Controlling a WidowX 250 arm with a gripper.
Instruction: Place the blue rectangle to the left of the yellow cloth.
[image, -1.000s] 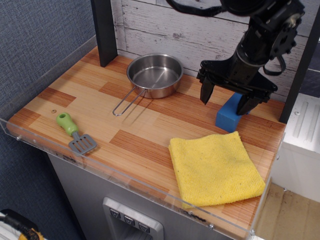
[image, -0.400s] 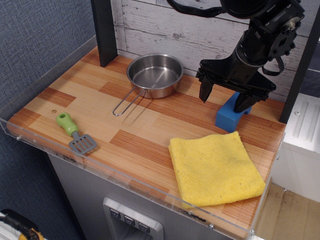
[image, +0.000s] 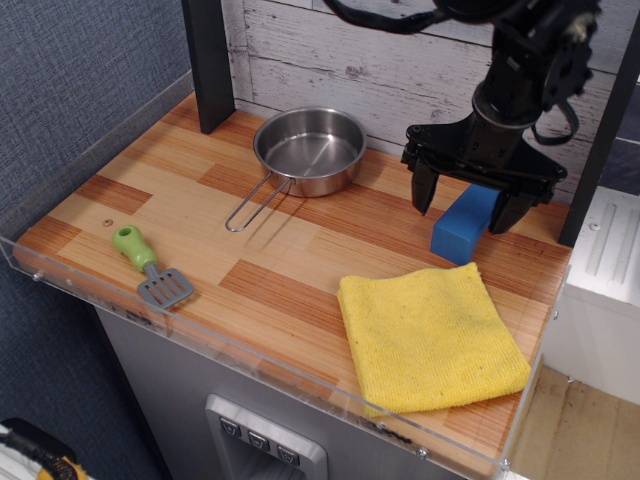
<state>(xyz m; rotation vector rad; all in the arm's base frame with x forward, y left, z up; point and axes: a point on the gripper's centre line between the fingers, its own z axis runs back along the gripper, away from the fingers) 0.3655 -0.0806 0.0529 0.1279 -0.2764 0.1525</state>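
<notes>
Lining up on the blue block before we lift it

The blue rectangle (image: 465, 225) lies on the wooden counter (image: 200, 215) near the back right, just behind the yellow cloth's (image: 432, 338) far edge and apart from it. Our gripper (image: 468, 202) hangs right above it with fingers spread wide, one on each side, nothing grasped yet. We judge a good grasp needs us centred over the block, low enough to clamp its flat sides squarely, then carried clear over the cloth to the bare wood on its left, short of the pan (image: 308, 150) and spatula (image: 151, 266).
</notes>
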